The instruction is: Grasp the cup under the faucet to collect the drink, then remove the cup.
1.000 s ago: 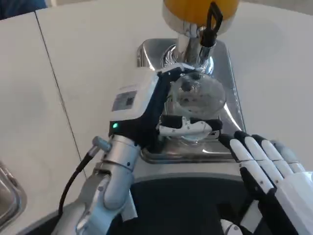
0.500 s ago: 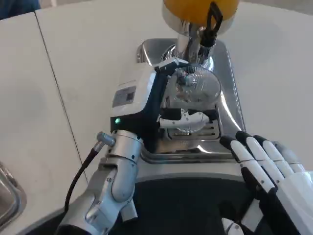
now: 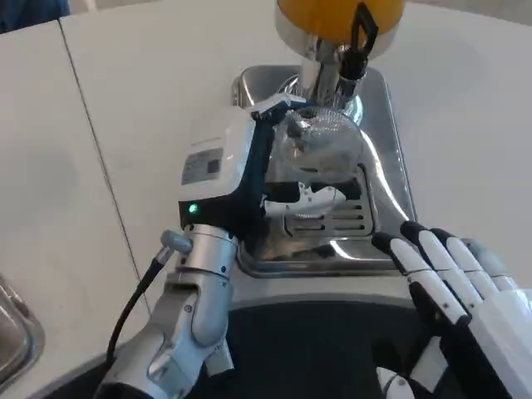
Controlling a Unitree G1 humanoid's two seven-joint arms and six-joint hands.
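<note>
Clear plastic, the cup (image 3: 320, 154) stands on the shiny steel drip tray (image 3: 384, 179), close under the faucet (image 3: 332, 71) of the drink dispenser (image 3: 341, 21), whose orange tank fills the top edge of the head view. A black tap lever (image 3: 363, 29) hangs down the front of the tank. The left hand (image 3: 249, 174) holds the cup from the left side: its white back faces up with a small label and a green light showing, one finger reaches round the far rim and a white and black finger (image 3: 303, 197) wraps across the near side of the cup, above the slotted grille (image 3: 328, 220) of the tray. Whether any drink is in the cup cannot be told. The right hand (image 3: 453, 287) lies low at the right, just beside the tray's near corner, fingers straight and slightly apart, holding nothing. Everything sits on the white bench (image 3: 150, 100).
</note>
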